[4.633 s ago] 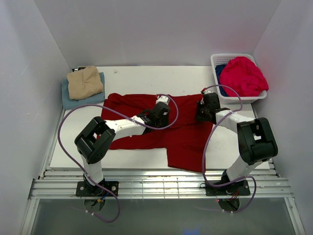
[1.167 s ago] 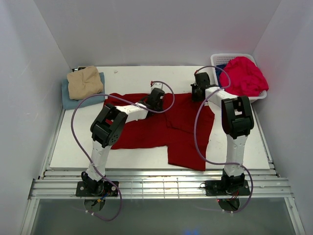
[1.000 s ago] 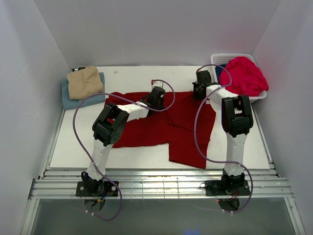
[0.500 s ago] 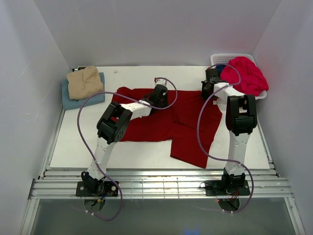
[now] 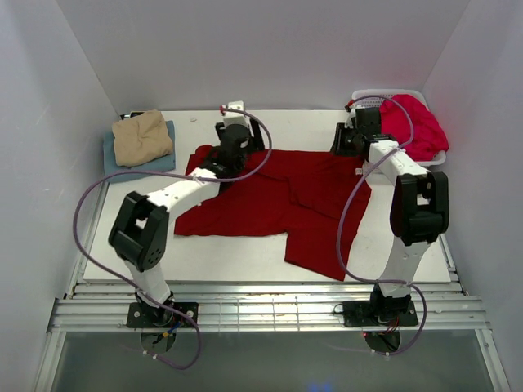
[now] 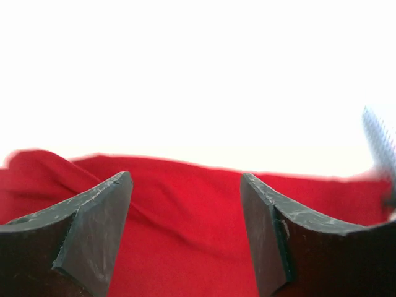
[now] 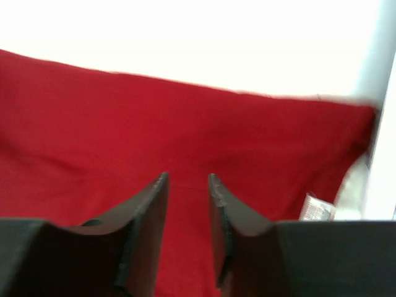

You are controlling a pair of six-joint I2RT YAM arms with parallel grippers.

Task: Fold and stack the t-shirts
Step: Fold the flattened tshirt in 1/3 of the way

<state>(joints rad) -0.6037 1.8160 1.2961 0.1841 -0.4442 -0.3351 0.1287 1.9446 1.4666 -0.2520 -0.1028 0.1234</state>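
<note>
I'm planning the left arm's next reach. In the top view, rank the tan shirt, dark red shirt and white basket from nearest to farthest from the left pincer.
1. dark red shirt, spread mid-table, right at the left pincer.
2. tan shirt, far-left corner.
3. white basket, far-right corner.

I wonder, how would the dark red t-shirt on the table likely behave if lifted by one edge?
The dark red t-shirt is probably floppy: it lies flat with soft creases, so it would likely drape from a pinch. It looks thin, so probably light for its spread. Pushed, it would likely bunch up rather than slide whole.
</note>
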